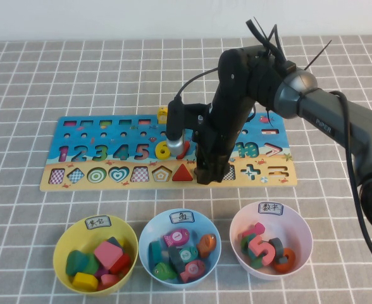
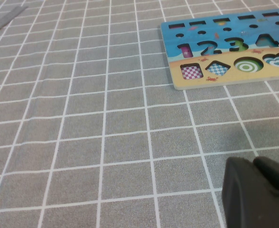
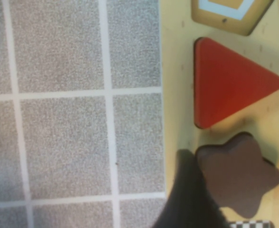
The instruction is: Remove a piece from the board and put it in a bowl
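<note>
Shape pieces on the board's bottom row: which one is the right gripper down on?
The dark brown star, beside the red triangle. The right gripper stands on the board, one finger at the star's edge; the left gripper is elsewhere.

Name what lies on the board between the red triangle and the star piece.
Nothing: the right wrist view shows only bare sandy board between the red triangle and the star piece.

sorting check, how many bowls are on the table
3, in a row in front of the long wooden puzzle board: yellow plastic bowl on the robot's left, light blue bowl in the middle, pale pink bowl on the right.
</note>
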Motion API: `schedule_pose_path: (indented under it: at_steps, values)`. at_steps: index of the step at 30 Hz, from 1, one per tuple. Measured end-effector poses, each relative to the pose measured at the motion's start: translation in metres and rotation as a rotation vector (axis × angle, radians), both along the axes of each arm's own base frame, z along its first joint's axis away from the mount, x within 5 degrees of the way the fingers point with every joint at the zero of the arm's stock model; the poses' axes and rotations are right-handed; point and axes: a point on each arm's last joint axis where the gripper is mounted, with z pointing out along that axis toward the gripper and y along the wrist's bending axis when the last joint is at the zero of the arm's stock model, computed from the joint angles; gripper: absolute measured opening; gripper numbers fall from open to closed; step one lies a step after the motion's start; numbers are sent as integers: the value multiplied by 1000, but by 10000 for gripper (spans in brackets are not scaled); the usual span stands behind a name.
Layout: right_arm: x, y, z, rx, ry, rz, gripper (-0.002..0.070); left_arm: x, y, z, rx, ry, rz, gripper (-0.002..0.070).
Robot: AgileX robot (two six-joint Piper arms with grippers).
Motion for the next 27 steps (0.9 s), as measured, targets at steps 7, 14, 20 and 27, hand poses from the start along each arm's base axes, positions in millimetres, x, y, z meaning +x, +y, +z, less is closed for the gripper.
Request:
schedule_pose_path:
  at_steps: [7,14,20,27]
  values:
    - [0,0,0,0,0,0,391,0,0,0,0,0,0,0]
    - [0,0,0,-3,-1,1,380,0,0,0,0,0,0,0]
    - [0,0,0,-5,2,2,293,0,0,0,0,0,0,0]
    - [0,0,0,-5,2,2,282,0,0,0,0,0,0,0]
